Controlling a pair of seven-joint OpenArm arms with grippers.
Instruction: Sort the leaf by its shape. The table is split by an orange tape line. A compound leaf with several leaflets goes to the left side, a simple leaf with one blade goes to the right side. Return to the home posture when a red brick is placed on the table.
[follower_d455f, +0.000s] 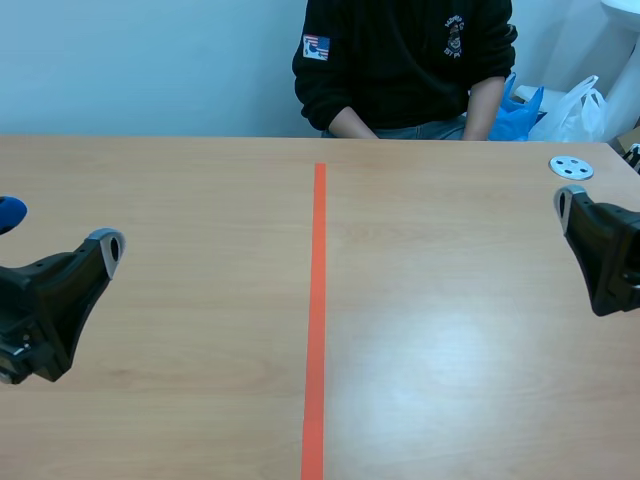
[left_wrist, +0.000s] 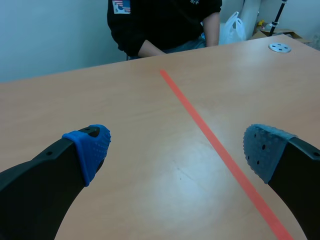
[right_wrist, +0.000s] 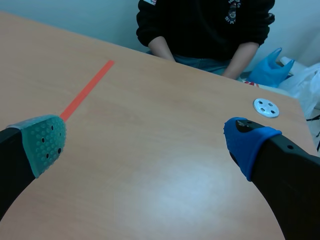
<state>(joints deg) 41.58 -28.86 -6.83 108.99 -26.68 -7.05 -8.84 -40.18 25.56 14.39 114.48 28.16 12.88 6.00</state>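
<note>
— How do your claws stand?

— My left claw (left_wrist: 177, 150) is open wide, and nothing is between its fingers. One finger has a blue pad (left_wrist: 93, 146) and the other a grey-blue pad (left_wrist: 262, 150). It hangs low over the left half of the table (follower_d455f: 200, 400). My right claw (right_wrist: 145, 145) is also spread open and holds nothing. It has a green pad (right_wrist: 45, 142) and a blue one (right_wrist: 246, 142), and it hangs over the right half.

— And the leaf, where is it?

— I cannot tell. No view of mine shows a leaf.

— What lies between your arms?

— The orange tape line (follower_d455f: 318, 320). It runs straight from the near edge toward the far edge and divides the wood surface. Both claws are well apart from it. In my left wrist view it passes between the fingers, closer to the one with the grey-blue pad.

— Anything else?

— A small white disc with holes (follower_d455f: 571, 167) lies flat on the right half, near the far edge, ahead of my right claw. A person in a dark sweater (follower_d455f: 400, 60) sits across from me, with the forearms at the far edge. Beside this person, behind the far right corner, are a blue bag (follower_d455f: 520, 115) and a white bag (follower_d455f: 578, 108).
</note>
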